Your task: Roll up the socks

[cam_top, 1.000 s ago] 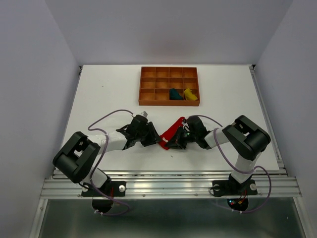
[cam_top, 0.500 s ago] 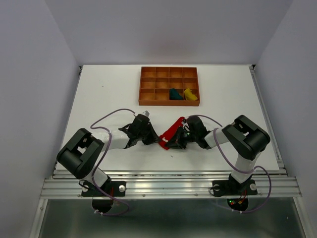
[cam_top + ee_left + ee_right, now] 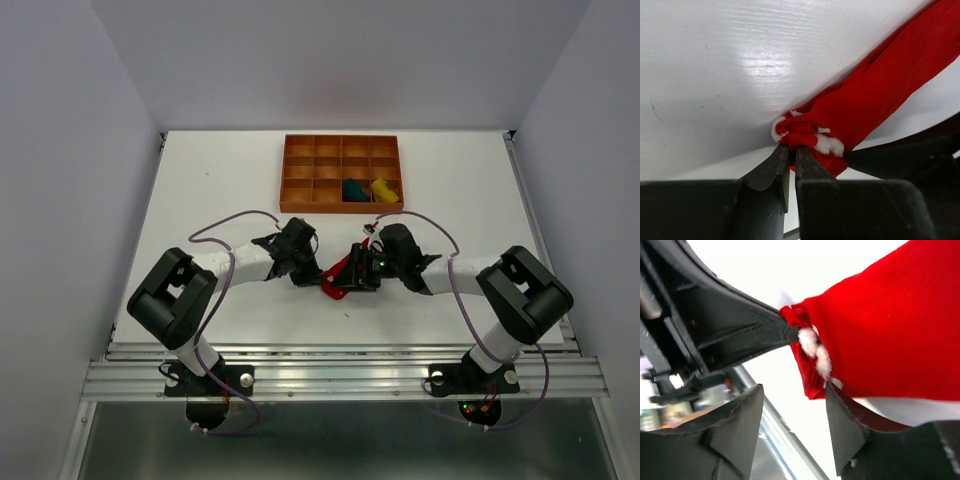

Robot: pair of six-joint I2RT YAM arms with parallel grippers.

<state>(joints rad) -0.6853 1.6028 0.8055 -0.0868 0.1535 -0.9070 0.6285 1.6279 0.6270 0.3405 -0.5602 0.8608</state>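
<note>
The red sock (image 3: 343, 271) lies stretched on the white table between my two grippers. My left gripper (image 3: 791, 148) is shut on its bunched near end, where white fuzz shows beside the red sock (image 3: 880, 95). In the top view my left gripper (image 3: 314, 276) meets the sock from the left. My right gripper (image 3: 792, 390) stands open, one finger just under the red sock (image 3: 890, 330), nothing pinched between its fingers. It reaches in from the right, my right gripper (image 3: 352, 279) close to the left one. A rolled dark teal sock (image 3: 353, 189) and a rolled yellow sock (image 3: 383, 190) sit in neighbouring compartments of the tray.
The orange-brown gridded tray (image 3: 340, 209) stands at the back centre of the table. The left gripper's dark fingers (image 3: 740, 335) fill the upper left of the right wrist view. The table's near metal rail (image 3: 340, 365) runs just behind both arm bases.
My right gripper has opened and let go of the red sock. My left gripper closed on the sock's end. Both grippers shifted slightly toward the back, and the sock now looks more hidden by my right gripper.
</note>
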